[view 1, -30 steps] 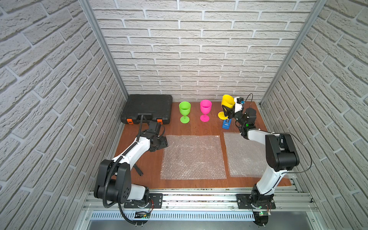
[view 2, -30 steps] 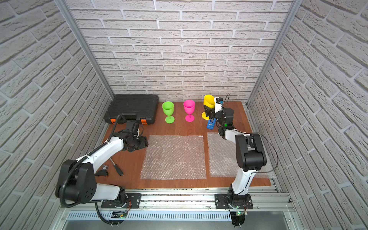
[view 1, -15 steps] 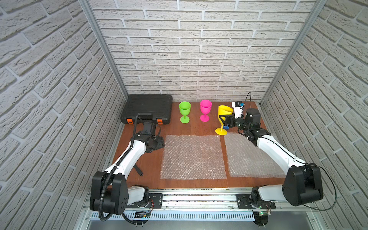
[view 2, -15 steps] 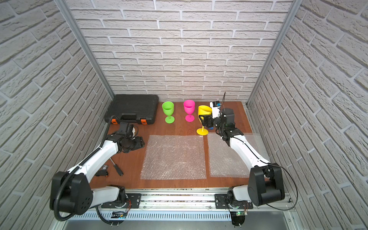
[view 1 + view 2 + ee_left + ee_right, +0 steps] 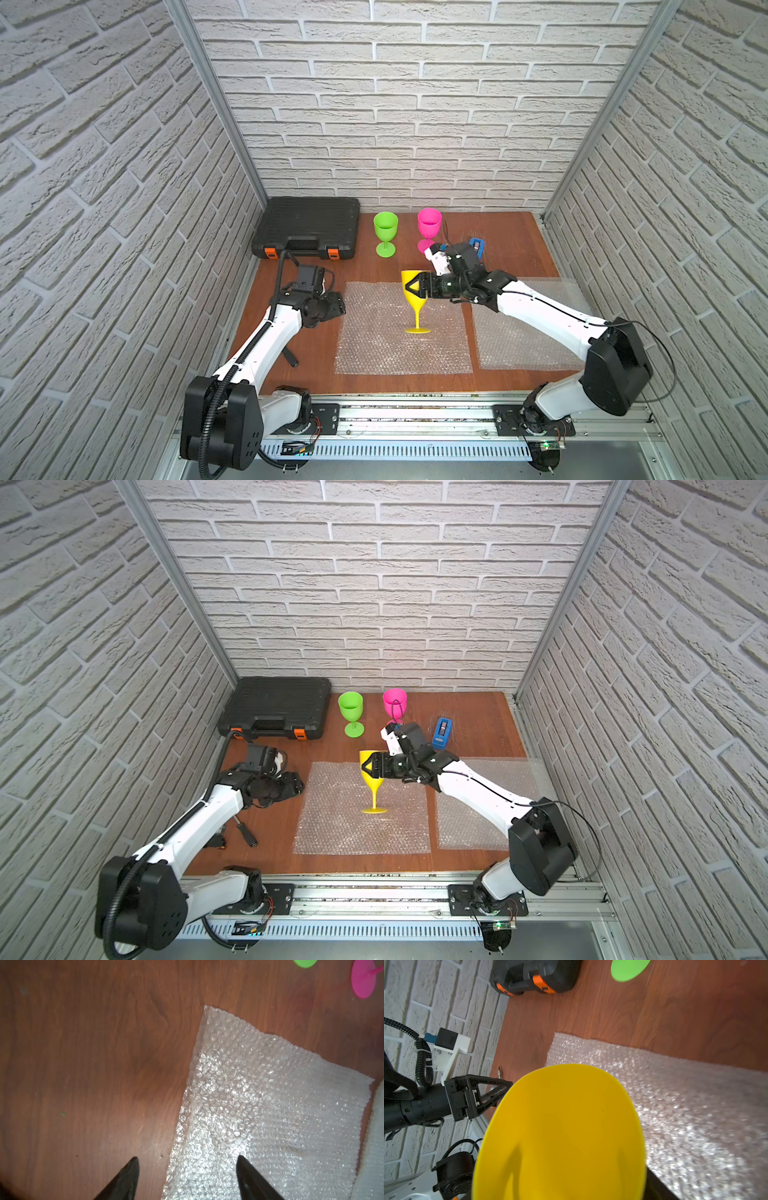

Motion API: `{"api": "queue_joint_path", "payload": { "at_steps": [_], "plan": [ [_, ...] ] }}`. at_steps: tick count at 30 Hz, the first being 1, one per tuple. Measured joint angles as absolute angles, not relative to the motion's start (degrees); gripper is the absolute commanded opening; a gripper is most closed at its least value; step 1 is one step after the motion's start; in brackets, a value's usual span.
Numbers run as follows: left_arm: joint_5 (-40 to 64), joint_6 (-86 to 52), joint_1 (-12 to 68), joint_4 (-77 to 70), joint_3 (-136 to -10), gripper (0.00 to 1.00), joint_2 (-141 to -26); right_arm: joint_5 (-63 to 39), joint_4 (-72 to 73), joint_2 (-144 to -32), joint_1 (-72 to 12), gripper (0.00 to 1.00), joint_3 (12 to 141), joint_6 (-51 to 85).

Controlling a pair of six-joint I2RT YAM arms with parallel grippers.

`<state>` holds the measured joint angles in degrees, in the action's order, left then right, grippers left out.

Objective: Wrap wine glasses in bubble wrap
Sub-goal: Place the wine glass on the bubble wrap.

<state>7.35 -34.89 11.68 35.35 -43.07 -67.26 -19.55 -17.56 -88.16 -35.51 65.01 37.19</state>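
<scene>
Upright, yellow plastic goblet (image 5: 417, 303) is sitting clamped in right gripper (image 5: 409, 287), over clear bubble-wrap sheet (image 5: 374, 345) | left gripper (image 5: 187, 1158) is gaping empty.

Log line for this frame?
right gripper: shut on yellow goblet, upright over bubble wrap sheet | left gripper: open, at sheet edge | green goblet, pink goblet: unwrapped

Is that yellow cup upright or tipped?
Upright. The yellow goblet is held bowl up, stem vertical, in the jaws of the right gripper, foot over the bubble wrap.
</scene>
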Motion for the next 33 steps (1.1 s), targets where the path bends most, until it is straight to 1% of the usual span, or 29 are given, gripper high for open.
{"api": "queue_joint_path", "payload": {
  "at_steps": [6, 10, 13, 19, 21, 25, 28, 29, 30, 31, 33],
  "plan": [
    [6.35, -38.68, 16.25, 34.46, -40.12, 0.73, -67.72, -18.79, -20.51, -98.87, -42.76, 0.73, 74.54, 44.86],
    [5.02, -40.60, 16.75, 34.17, -38.83, 0.72, -68.38, -19.40, -20.93, -106.69, -45.41, 0.74, 80.23, 49.41],
    [4.43, -41.45, 16.80, 34.09, -37.91, 0.69, -68.60, -19.68, -21.32, -111.70, -46.74, 0.73, 83.09, 52.80],
    [3.84, -42.57, 16.80, 33.54, -36.86, 0.63, -69.34, -20.16, -22.57, -117.95, -48.05, 0.74, 86.43, 57.28],
    [3.86, -42.76, 16.69, 33.23, -36.69, 0.59, -69.89, -20.18, -23.20, -119.39, -48.18, 0.75, 87.29, 58.19],
    [4.67, -42.65, 15.07, 31.97, -35.48, 0.52, -70.02, -19.77, -24.69, -121.01, -48.23, 0.78, 89.41, 58.39],
    [5.63, -42.50, 13.96, 31.42, -34.50, 0.52, -70.04, -19.29, -25.26, -121.47, -48.23, 0.87, 90.06, 58.39],
    [5.93, -42.46, 13.78, 31.31, -34.35, 0.52, -70.04, -19.09, -25.56, -121.49, -48.23, 0.91, 90.06, 58.35],
    [6.35, -42.39, 13.78, 31.18, -34.28, 0.52, -70.13, -18.87, -25.98, -121.49, -48.23, 0.98, 90.06, 58.50],
    [6.79, -42.26, 13.78, 31.03, -34.28, 0.52, -70.32, -18.65, -26.33, -121.49, -48.23, 1.00, 90.06, 58.46],
    [7.53, -42.11, 13.78, 30.41, -34.28, 0.52, -71.07, -18.00, -26.83, -121.49, -48.23, 1.00, 90.06, 58.39]
  ]
}}
